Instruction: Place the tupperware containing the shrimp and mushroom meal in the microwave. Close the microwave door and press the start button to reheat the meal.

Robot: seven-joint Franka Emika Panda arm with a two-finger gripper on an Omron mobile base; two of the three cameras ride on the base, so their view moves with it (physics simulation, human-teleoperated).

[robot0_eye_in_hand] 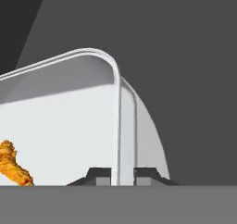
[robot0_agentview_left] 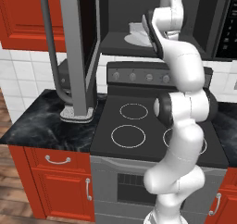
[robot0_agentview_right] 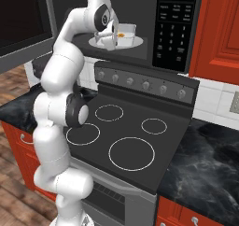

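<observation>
The tupperware (robot0_eye_in_hand: 60, 121) is pale grey-white and sits inside the microwave (robot0_agentview_right: 140, 15) on its round white turntable (robot0_agentview_right: 135, 43). An orange piece of the shrimp and mushroom meal (robot0_eye_in_hand: 11, 165) lies towards the middle of its floor, also seen as an orange speck (robot0_agentview_right: 121, 35). My gripper (robot0_eye_in_hand: 122, 176) reaches into the cavity from the left, its fingers hugging both sides of the tupperware's right wall with no gap visible. In the right base view the gripper (robot0_agentview_right: 110, 37) meets the tupperware (robot0_agentview_right: 127, 31) at its left end. The microwave door (robot0_agentview_left: 78, 47) stands swung open to the left.
Below the microwave is a black stove top (robot0_agentview_left: 134, 126) with ringed burners and a knob panel (robot0_agentview_right: 144, 82). The keypad strip (robot0_agentview_right: 175, 29) is on the microwave's right. Dark marble counters (robot0_agentview_left: 41, 121) flank the stove, with red cabinets (robot0_agentview_left: 23, 15) above and below.
</observation>
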